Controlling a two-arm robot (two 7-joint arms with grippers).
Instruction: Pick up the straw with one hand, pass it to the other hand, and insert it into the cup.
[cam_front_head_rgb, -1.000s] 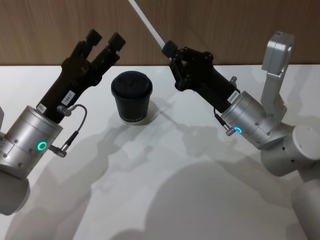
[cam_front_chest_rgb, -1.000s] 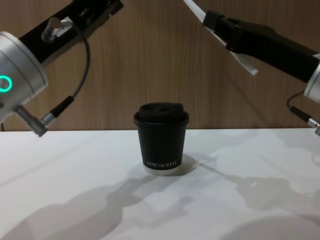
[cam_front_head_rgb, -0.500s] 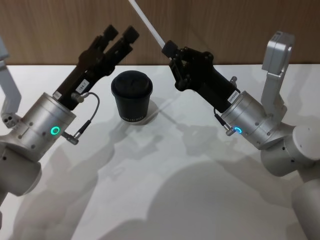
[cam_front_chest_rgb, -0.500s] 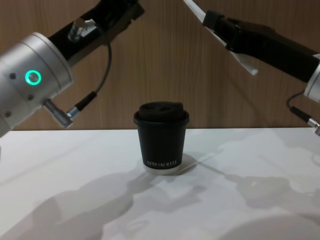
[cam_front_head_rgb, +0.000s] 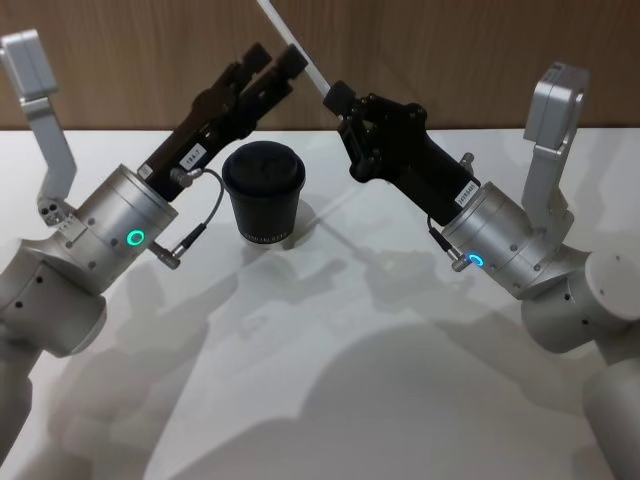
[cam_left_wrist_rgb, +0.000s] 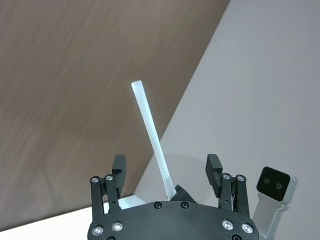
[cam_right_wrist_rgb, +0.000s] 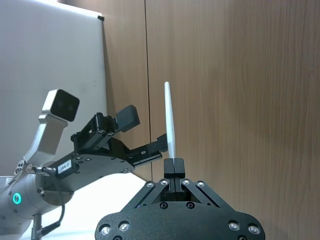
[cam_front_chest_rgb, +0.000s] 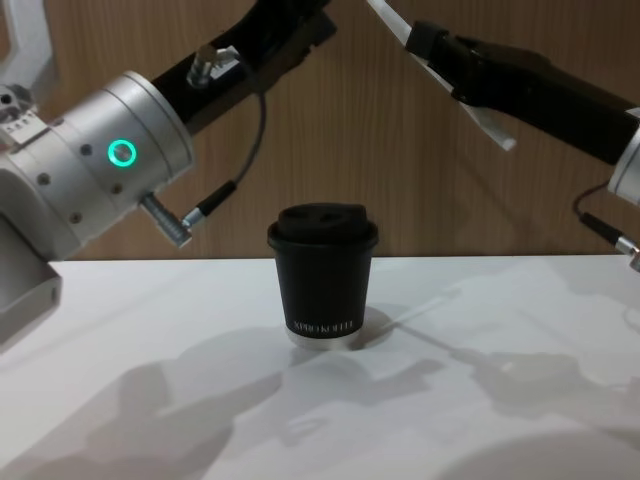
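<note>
Wood-backed now: have raised left pincer (cam_front_head_rgb: 275, 58), spread wide, up to straw (cam_front_head_rgb: 316, 78), just beyond right pincer (cam_front_head_rgb: 340, 98) pinching its lower end. Leaves closing for handover; cup (cam_front_head_rgb: 263, 195) waiting below both.

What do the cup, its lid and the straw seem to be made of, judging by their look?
The cup: probably paper; matte black wall, printed white lettering, white base rim.
Its lid: likely plastic; black, with moulded raised shapes.
The straw, clamped by the right gripper with the open left gripper near it: white and smooth; plastic or paper, I cannot tell.
</note>
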